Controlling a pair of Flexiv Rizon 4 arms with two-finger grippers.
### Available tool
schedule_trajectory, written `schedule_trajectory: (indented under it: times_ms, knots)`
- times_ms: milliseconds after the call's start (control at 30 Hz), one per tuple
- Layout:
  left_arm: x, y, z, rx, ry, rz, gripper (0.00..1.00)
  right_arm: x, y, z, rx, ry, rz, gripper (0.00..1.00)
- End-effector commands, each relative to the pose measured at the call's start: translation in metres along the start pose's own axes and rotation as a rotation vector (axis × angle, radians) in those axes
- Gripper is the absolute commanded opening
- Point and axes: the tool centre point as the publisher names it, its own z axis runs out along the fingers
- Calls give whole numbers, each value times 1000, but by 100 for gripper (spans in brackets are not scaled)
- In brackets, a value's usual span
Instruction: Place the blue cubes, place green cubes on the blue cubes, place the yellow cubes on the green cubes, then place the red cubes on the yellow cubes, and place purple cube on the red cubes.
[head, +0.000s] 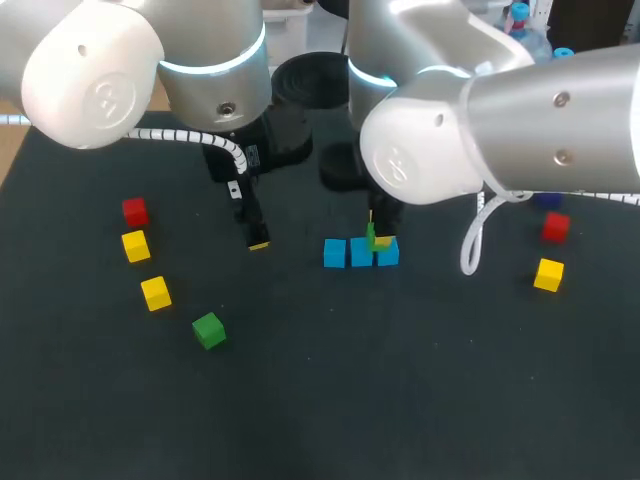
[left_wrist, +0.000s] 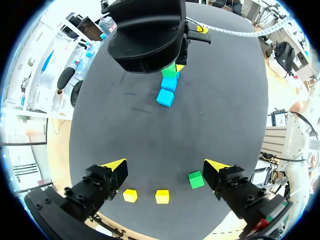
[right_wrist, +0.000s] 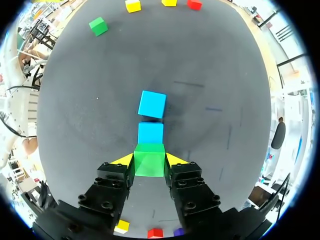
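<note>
Placing green on blue | green cube (right_wrist: 149, 162) is clamped by the right gripper (right_wrist: 149, 159), seemingly just over the end one of the blue cubes (head: 361, 252) | edges should be squared before release | left gripper (left_wrist: 165, 165) is spread wide, empty

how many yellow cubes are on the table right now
3: one yellow cube and another on the left side, a third on the right. Others may be hidden.

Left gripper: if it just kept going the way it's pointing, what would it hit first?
Probably only the bare table. The left gripper points down at it with nothing in line; the green cube sits beside one finger and would likely be missed, though depth is unclear.
</note>
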Motion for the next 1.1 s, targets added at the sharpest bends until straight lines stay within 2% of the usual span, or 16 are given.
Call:
schedule_trajectory:
  times_ms: [33, 767, 833, 867, 933, 967, 1100]
  knots:
    - [0, 0, 0, -1, 0, -1, 100, 2, 4, -1, 5, -2, 1, 0]
    - [0, 0, 0, -1, 0, -1, 100, 1, 3, 2, -6, -3, -6, 4]
    - [0, 0, 0, -1, 0, -1, 100, 1, 3, 2, -6, -3, -6, 7]
    - [0, 0, 0, -1, 0, -1, 100, 1, 3, 2, -4, -1, -7, 16]
    - [0, 0, 0, -1, 0, -1, 100, 1, 3, 2, -2, 1, -10, 49]
    - [0, 0, 0, -1, 0, -1, 100, 1, 3, 2, -3, 3, -10, 100]
    - [0, 0, 0, -1, 0, -1, 100, 1, 3, 4, -13, 8, -14, 100]
